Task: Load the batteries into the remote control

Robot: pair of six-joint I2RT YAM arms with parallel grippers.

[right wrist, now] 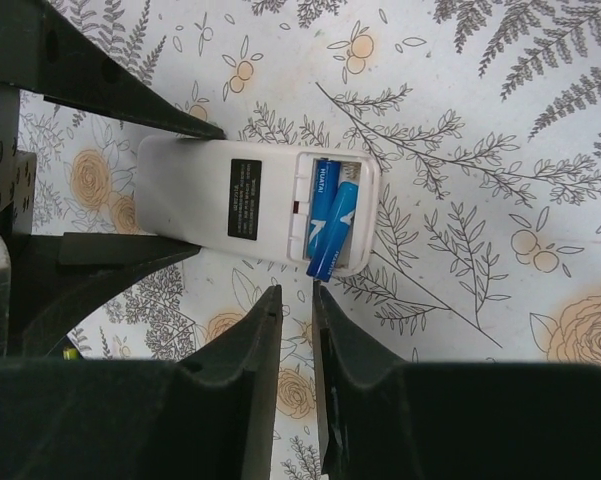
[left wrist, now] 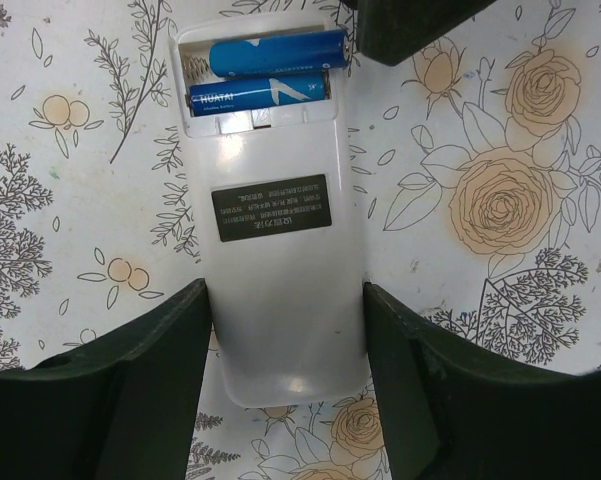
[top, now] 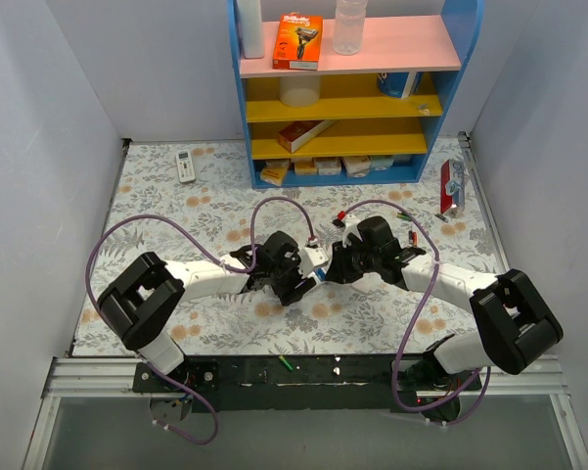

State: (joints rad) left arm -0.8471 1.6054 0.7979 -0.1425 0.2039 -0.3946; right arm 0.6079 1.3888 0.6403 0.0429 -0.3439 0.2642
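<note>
The remote control [left wrist: 280, 260] lies on the flowered table, its white back up and its battery recess uncovered. Two blue batteries [left wrist: 275, 52] [left wrist: 258, 93] lie in the recess. The outer one [right wrist: 338, 235] sits askew, one end sticking out over the rim. My left gripper [left wrist: 288, 330] is shut on the remote's end away from the recess, a finger pressed against each long side. My right gripper [right wrist: 297, 290] hovers just off the askew battery's protruding end, its jaws a narrow gap apart with nothing between them. In the top view the two grippers [top: 308, 274] [top: 338, 262] meet over the remote [top: 315, 260].
Loose batteries [top: 340, 215] [top: 411, 235] lie behind the right arm, and a green one [top: 286, 362] rests on the front rail. A second white remote [top: 185, 164] lies at the back left. A blue and yellow shelf [top: 342, 98] stands at the back, a red pack [top: 450, 186] to its right.
</note>
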